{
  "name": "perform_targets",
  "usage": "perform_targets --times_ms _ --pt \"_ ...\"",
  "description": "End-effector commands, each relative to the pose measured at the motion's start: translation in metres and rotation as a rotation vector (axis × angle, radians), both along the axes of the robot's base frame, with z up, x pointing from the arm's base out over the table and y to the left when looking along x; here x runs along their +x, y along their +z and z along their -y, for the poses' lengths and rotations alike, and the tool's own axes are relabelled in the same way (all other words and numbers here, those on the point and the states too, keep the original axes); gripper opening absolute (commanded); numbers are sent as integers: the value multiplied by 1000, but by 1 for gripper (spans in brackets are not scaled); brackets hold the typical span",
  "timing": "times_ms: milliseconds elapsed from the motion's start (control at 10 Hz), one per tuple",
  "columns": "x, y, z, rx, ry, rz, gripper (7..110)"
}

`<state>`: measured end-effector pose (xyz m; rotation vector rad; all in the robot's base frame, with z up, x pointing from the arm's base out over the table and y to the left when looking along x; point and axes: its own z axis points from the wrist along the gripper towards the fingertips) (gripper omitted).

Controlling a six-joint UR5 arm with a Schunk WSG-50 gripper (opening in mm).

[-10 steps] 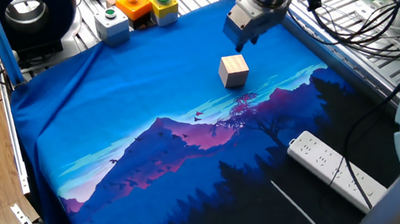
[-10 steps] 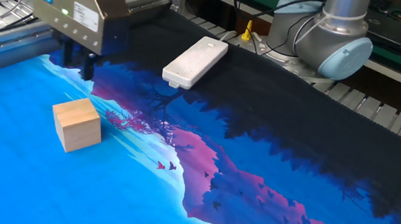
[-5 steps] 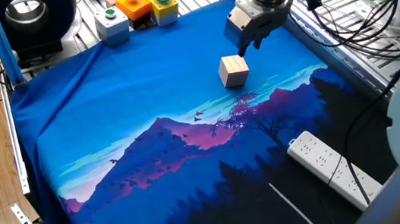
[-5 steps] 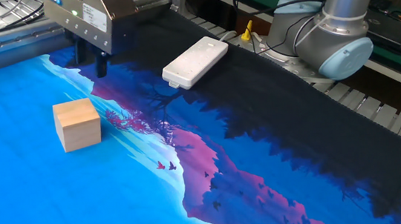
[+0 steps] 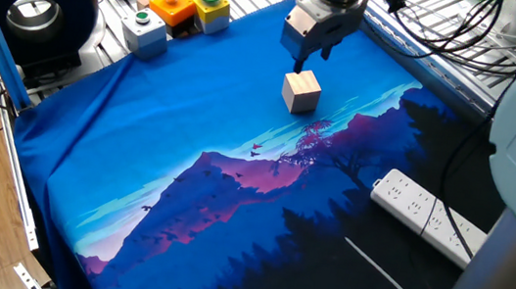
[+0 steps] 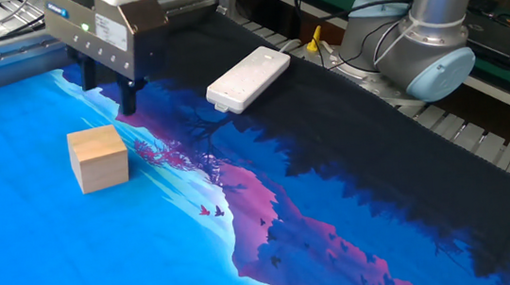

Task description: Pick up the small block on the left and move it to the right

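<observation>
The small block (image 5: 301, 92) is a light-tan wooden cube resting on the blue part of the printed cloth; it also shows in the other fixed view (image 6: 98, 158). My gripper (image 5: 306, 54) hangs just behind and above the block, not touching it. In the other fixed view my gripper (image 6: 107, 90) has its two dark fingers spread apart and nothing between them. The fingertips sit a little above the block's top, on its far side.
A white power strip (image 5: 431, 220) lies on the dark part of the cloth, also seen in the other fixed view (image 6: 248, 79). Grey, orange and yellow boxes with red and green buttons (image 5: 181, 7) stand beyond the cloth's far corner. A black round device (image 5: 29, 3) sits beside them. The arm's base joint (image 6: 425, 44) stands off the cloth.
My gripper has moved closer to the block and a little lower, still open. The block has not moved.
</observation>
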<state>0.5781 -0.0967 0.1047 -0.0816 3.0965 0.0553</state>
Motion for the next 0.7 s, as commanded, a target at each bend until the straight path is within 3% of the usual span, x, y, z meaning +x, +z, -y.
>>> perform_targets --times_ms 0,200,400,600 --pt "10 -1 0 7 -21 20 66" --pt "17 -3 8 -22 -76 38 66" --pt "21 -3 2 2 -162 38 66" --pt "18 2 -13 57 -310 3 66"
